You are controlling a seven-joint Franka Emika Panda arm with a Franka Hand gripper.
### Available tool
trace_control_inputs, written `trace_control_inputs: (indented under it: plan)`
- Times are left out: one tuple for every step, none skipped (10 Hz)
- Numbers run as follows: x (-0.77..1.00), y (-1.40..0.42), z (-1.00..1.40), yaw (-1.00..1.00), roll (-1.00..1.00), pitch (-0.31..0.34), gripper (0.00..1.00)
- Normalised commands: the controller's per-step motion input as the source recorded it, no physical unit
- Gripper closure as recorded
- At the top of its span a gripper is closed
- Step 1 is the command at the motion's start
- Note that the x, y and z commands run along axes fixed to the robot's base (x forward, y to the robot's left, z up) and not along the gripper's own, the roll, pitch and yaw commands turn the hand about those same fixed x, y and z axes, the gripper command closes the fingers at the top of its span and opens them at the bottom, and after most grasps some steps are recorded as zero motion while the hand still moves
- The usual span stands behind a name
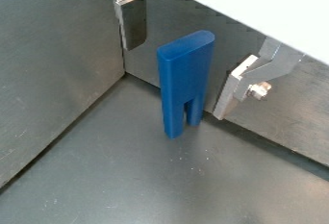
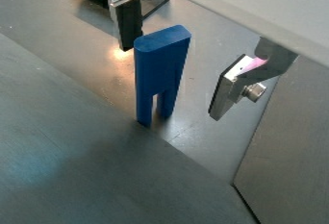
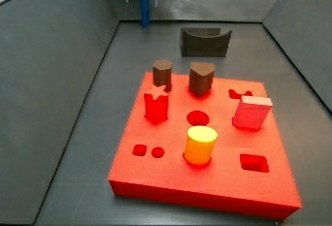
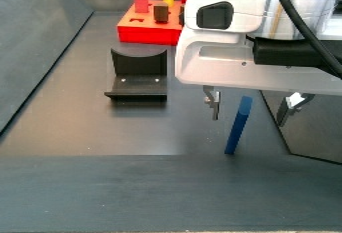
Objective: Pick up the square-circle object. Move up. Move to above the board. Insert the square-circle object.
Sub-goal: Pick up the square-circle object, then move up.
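Observation:
The square-circle object (image 1: 184,84) is a tall blue piece with a forked foot. It stands upright on the grey floor near the far wall, and shows in both wrist views (image 2: 162,74) and both side views (image 3: 144,15) (image 4: 238,125). My gripper (image 1: 184,64) is open and straddles its upper part, with a gap on each side between the piece and the fingers (image 2: 127,26). The gripper also shows in a side view (image 4: 249,109). The red board (image 3: 208,177) lies far from the piece in a side view, and shows in the other side view too (image 4: 140,25).
The dark fixture (image 3: 205,42) (image 4: 138,72) stands on the floor between the blue piece and the board. On the board stand two brown prisms (image 3: 162,73), a red star peg (image 3: 157,104), a yellow cylinder (image 3: 200,145) and a pink block (image 3: 251,112). Grey walls enclose the floor.

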Motion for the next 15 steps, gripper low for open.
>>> trace_control_inputs:
  plan:
    - [0.0,0.0,0.0,0.0,0.0,0.0,1.0]
    - [0.0,0.0,0.0,0.0,0.0,0.0,1.0]
    - [0.0,0.0,0.0,0.0,0.0,0.0,1.0]
    - [0.0,0.0,0.0,0.0,0.0,0.0,1.0]
    - [0.0,0.0,0.0,0.0,0.0,0.0,1.0]
    - [0.0,0.0,0.0,0.0,0.0,0.0,1.0]
    - [0.0,0.0,0.0,0.0,0.0,0.0,1.0]
    - [0.0,0.0,0.0,0.0,0.0,0.0,1.0]
    - [0.0,0.0,0.0,0.0,0.0,0.0,1.0]
    - [0.0,0.0,0.0,0.0,0.0,0.0,1.0]
    - [0.0,0.0,0.0,0.0,0.0,0.0,1.0]
    - [0.0,0.0,0.83,0.0,0.0,0.0,1.0]
    - [-0.04,-0.01,0.77,-0.01,-0.01,0.03,1.0]
    - [-0.05,0.0,0.69,-0.01,0.0,0.04,1.0]
    - [-0.03,0.0,0.5,-0.01,0.03,0.057,1.0]
